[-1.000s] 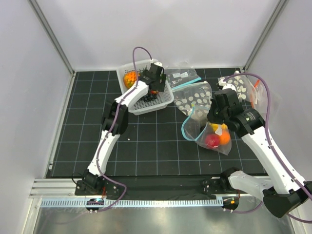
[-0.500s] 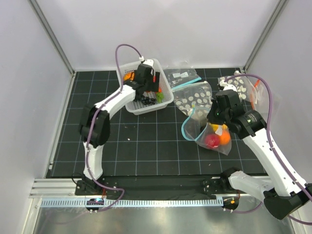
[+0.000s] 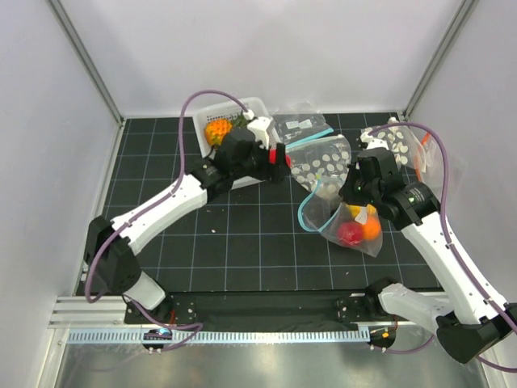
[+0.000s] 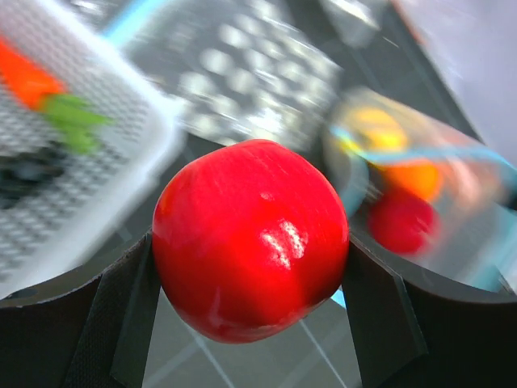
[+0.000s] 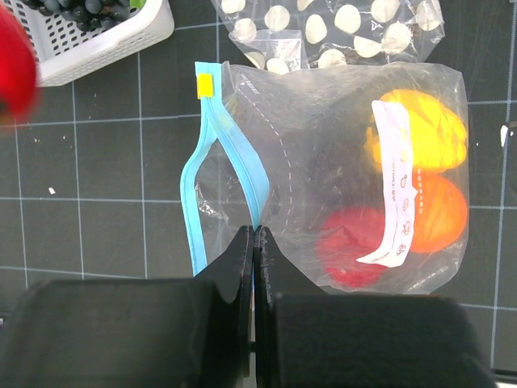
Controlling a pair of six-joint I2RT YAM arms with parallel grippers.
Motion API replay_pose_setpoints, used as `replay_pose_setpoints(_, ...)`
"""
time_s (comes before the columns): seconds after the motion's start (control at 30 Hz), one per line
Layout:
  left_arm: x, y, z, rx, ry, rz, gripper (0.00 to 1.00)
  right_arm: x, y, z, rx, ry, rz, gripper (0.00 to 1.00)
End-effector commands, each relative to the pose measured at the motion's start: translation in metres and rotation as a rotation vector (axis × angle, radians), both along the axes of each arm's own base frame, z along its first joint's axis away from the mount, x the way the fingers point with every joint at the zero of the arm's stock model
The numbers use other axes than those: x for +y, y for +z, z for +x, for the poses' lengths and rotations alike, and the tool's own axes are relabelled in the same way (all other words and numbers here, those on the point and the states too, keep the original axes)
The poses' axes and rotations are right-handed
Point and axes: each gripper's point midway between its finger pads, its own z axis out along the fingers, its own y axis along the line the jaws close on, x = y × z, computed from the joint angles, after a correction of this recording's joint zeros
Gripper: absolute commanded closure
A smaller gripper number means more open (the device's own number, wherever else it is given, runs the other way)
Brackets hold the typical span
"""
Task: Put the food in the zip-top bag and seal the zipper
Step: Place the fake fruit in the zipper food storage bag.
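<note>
Left arm has swung off the white basket (image 3: pixel 234 103) and out over the counter (image 3: pixel 242 242) toward the bag; right arm unchanged.

Left fingers (image 3: pixel 271 155): spread wide, clamped on a red apple (image 4: pixel 250 242), one finger on each flank. The apple sits squarely between them and shows no tilt in the wrist view.

Right fingers (image 5: pixel 254 250): pressed together, pinching the bag's near edge at the teal zipper (image 5: pixel 236 158). The zipper's two sides bow apart just ahead of these fingers, so the mouth stands open as a narrow loop.

Zip-top bag (image 5: pixel 307 145): its body lies ahead and to the right of the right fingers. Inside are a yellow piece (image 5: pixel 424 129), an orange (image 5: pixel 440 214) and a second red apple (image 5: pixel 355 242), all at the far closed end. A dotted bag (image 5: pixel 323 24) lies just beyond.

Relative to the left fingers, the open mouth is ahead and to the right, near but not yet reached.

Step in hand (judgement): carry the apple to the mouth. To do it well:
- approach along the line of the opening, low, apple leading
- get it past both zipper sides before letting go
- the loop looks narrow for the apple, so expect the film to snag
- right fingers should keep their pinch so the bag does not slide.

Sealing not yet begun.
</note>
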Motion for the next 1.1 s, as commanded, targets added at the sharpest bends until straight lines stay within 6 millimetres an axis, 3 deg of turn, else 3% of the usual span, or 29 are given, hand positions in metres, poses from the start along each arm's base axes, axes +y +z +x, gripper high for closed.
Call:
replay_pose_setpoints(0.0,-0.028,0.030,-0.053,0.017,-0.164,-0.119,0.64,0.007,0.015,0.005,-0.054,0.033,0.032,0.99)
replay_pose_setpoints(0.1,-0.048,0.027,-0.086,0.052,-0.250,-0.131,0.64,0.007,0.019,0.003,-0.064,0.042,0.041,0.99)
replay_pose_setpoints(0.23,-0.073,0.018,-0.112,0.080,-0.325,-0.124,0.64,0.008,0.021,-0.001,-0.066,0.050,0.055,0.99)
replay_pose_setpoints(0.5,-0.118,-0.028,-0.127,0.171,-0.385,-0.066,0.64,0.008,0.029,-0.008,-0.107,0.035,0.107,0.99)
replay_pose_setpoints(0.67,-0.137,-0.034,-0.123,0.170,-0.384,-0.053,0.59,0.010,0.027,-0.012,-0.109,0.038,0.133,0.99)
replay_pose_setpoints(0.87,-0.147,-0.026,-0.136,0.152,-0.423,-0.058,0.10,0.009,0.027,-0.015,-0.115,0.034,0.140,0.99)
replay_pose_setpoints(0.93,-0.143,-0.018,-0.139,0.138,-0.417,-0.067,0.01,0.007,0.027,-0.015,-0.118,0.024,0.139,0.99)
replay_pose_setpoints(1.07,-0.130,-0.003,-0.140,0.112,-0.386,-0.083,0.00,0.006,0.027,-0.015,-0.127,0.017,0.140,0.99)
